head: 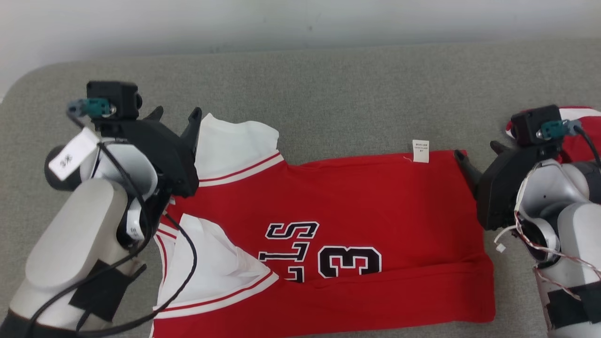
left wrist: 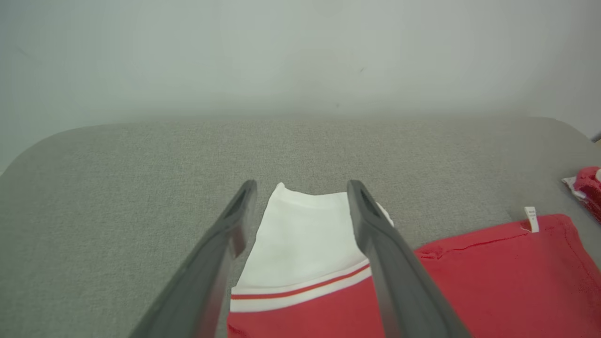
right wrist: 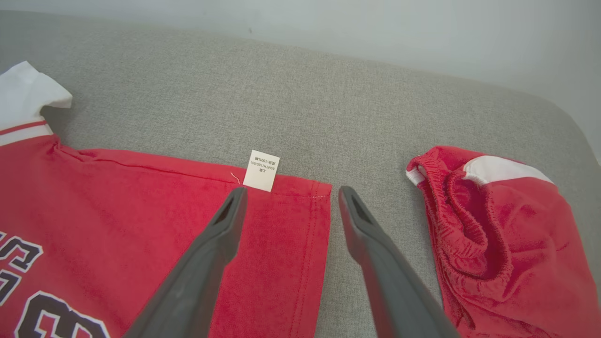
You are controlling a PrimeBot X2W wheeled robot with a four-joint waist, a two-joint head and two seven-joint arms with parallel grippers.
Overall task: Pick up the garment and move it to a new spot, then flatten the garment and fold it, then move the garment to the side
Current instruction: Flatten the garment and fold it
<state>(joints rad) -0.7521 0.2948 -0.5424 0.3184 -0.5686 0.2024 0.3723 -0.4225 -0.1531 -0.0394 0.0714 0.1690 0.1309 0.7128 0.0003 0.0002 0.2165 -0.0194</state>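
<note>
Left gripper [head: 177, 115] spread wide over the white sleeve [head: 230, 145] of the red jersey [head: 357, 197], right gripper [head: 476, 152] spread wide at the hem corner near the label [head: 420, 151], jersey lying flat on grey cushion [head: 328, 89], red shorts [right wrist: 493, 234] near its hem

Left gripper [head: 177, 114] sits at the left of the head view, jaws spread wide with nothing gripped. Its two dark fingers [left wrist: 216, 253] point away from the body and splay slightly outward. The pale left forearm [head: 75, 234] rises from the lower left corner, with a black strap [head: 101, 288] near its base and a white tag [head: 73, 152] beside the wrist camera block [head: 112, 98]. Right gripper [head: 476, 151] sits at the right, jaws also wide and empty, fingers angled up and toward the left. The right forearm [head: 575, 244] enters from the lower right corner, strapped in black low down.
</note>
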